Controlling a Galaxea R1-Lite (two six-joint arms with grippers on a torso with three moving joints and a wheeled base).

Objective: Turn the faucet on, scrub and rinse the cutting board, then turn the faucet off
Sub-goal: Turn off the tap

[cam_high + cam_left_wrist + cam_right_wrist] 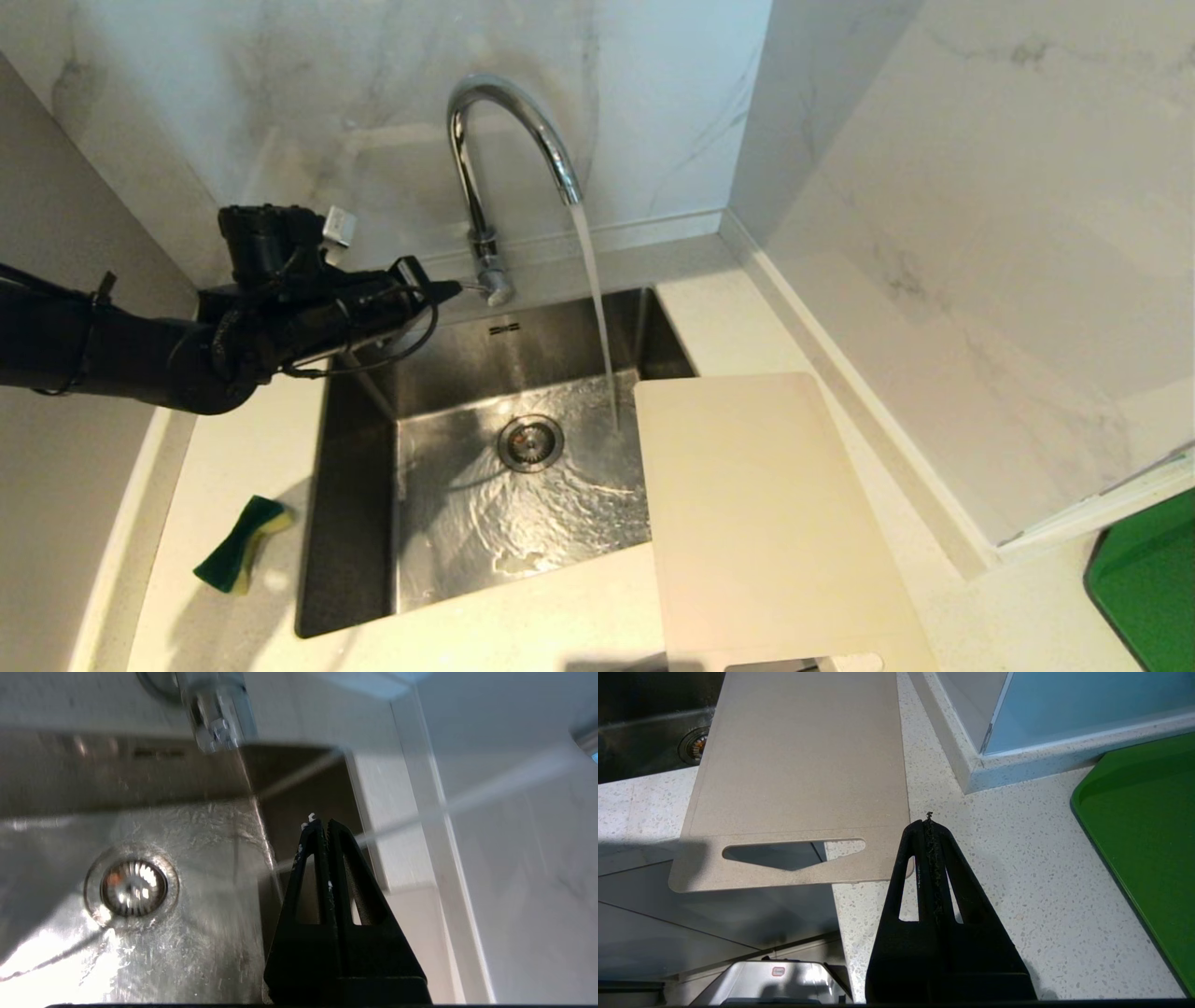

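Matte black left arm (pixel 112 350), looped cables, tapered black triangular fingers (pixel 348 868).

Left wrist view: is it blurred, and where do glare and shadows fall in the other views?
Left wrist view: faucet and water streak smeared, fingers sharp. Head view: glare on the wet sink floor; sponge casts a soft shadow. Right wrist view: sharp; shadow crosses the board handle end.

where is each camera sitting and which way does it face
Head view: high, looking down at the sink and running faucet; left arm reaching in.
Left wrist view: behind the shut left gripper, facing the drain.
Right wrist view: behind the shut right gripper, over the counter, facing the cutting board.
Shared: the drain shows in all three.
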